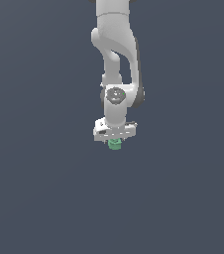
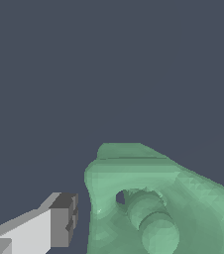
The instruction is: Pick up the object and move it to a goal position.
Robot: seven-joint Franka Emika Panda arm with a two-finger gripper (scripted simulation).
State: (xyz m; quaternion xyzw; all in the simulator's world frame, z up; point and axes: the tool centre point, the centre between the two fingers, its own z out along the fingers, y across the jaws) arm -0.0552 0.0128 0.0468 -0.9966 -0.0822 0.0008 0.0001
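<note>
We start at the gripper, which hangs at the bottom of the arm in the exterior view. The object, small and green, sits directly beneath the gripper's white bar, touching it or nearly so.

In the wrist view the object fills the space next to one dark-tipped finger. A narrow gap shows between that finger and the object's lumpy side; the opposite finger is almost out of frame. We therefore cannot tell whether the jaws are clamped on the object or merely straddling it.

Risks, in our judgement:

1. If only one finger bears on the object, lifting or travel may let it slip out.
2. The lumpy, rounded surface offers poor contact, so the object may rotate between the pads.
3. No goal marker is visible near the object, so we cannot check the transfer direction from these views.
</note>
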